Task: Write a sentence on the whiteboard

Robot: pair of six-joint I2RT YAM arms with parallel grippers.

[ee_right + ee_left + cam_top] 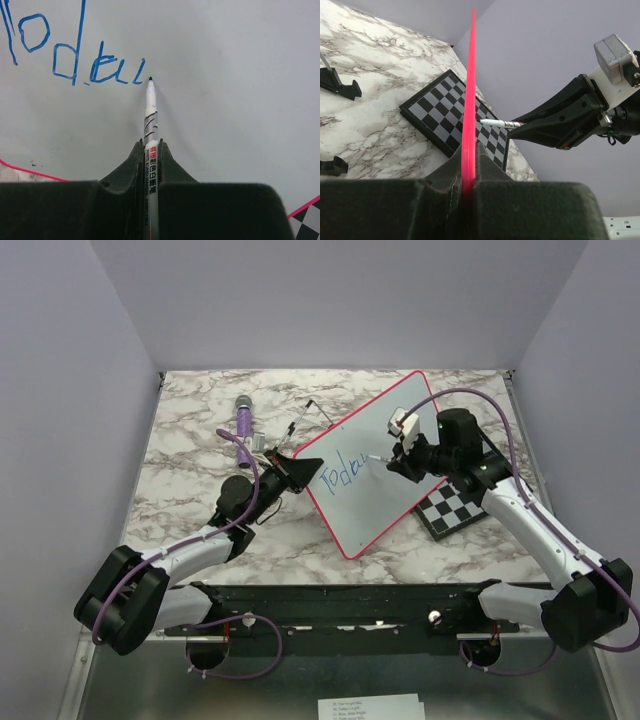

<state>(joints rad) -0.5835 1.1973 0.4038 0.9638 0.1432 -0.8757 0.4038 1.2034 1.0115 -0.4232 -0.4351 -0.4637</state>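
Note:
The whiteboard [385, 455], white with a pink-red rim, stands tilted on the marble table. My left gripper [300, 472] is shut on its left rim; in the left wrist view the rim [469, 100] runs edge-on up between the jaws. My right gripper [395, 462] is shut on a white whiteboard marker [151, 135], whose tip sits at the board just right of the blue writing. The sentence [340, 473] reads roughly "Today", also shown in the right wrist view [75, 55]. The marker also shows in the left wrist view [497, 122].
A black-and-white chessboard [455, 508] lies behind the whiteboard's right lower edge, also in the left wrist view [440, 117]. A purple microphone [245, 418] and black stand pieces [270, 450] lie at the back left. Grey walls enclose the table.

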